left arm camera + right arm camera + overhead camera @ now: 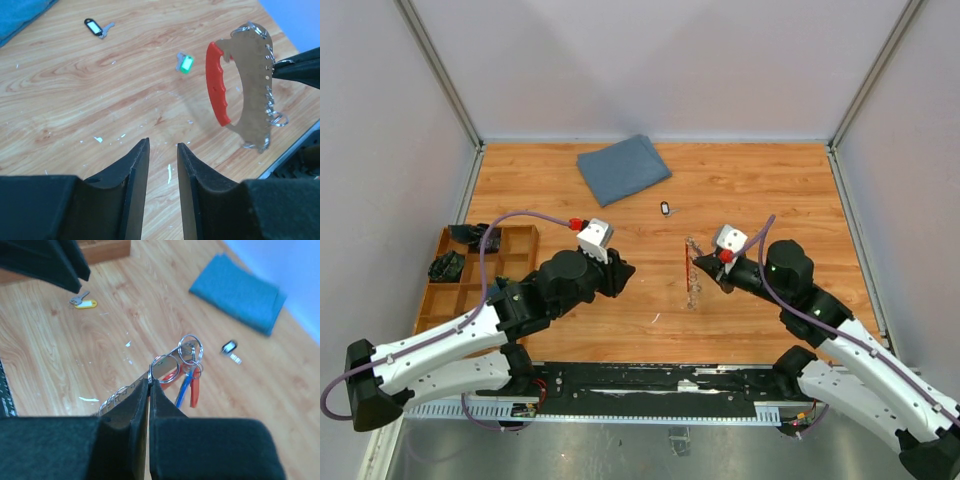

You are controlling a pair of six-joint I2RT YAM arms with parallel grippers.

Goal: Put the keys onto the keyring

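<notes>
My right gripper (708, 270) (150, 381) is shut on the keyring (692, 270) and holds it off the table. The keyring has a red curved grip and a silvery strip (247, 85) carrying several split rings (190, 347). A blue-headed key (184, 388) and a red tag (195, 390) hang from its end rings. A key with a yellow head (84, 303) lies on the table; another with a green head shows in the left wrist view (185, 63). My left gripper (620, 275) (162, 146) is open and empty, left of the keyring.
A black-headed key (665, 208) (95, 27) (229, 347) lies farther back. A folded blue cloth (622, 168) (240, 290) lies at the back. A wooden compartment tray (470, 290) stands at the left edge. White scraps dot the wood.
</notes>
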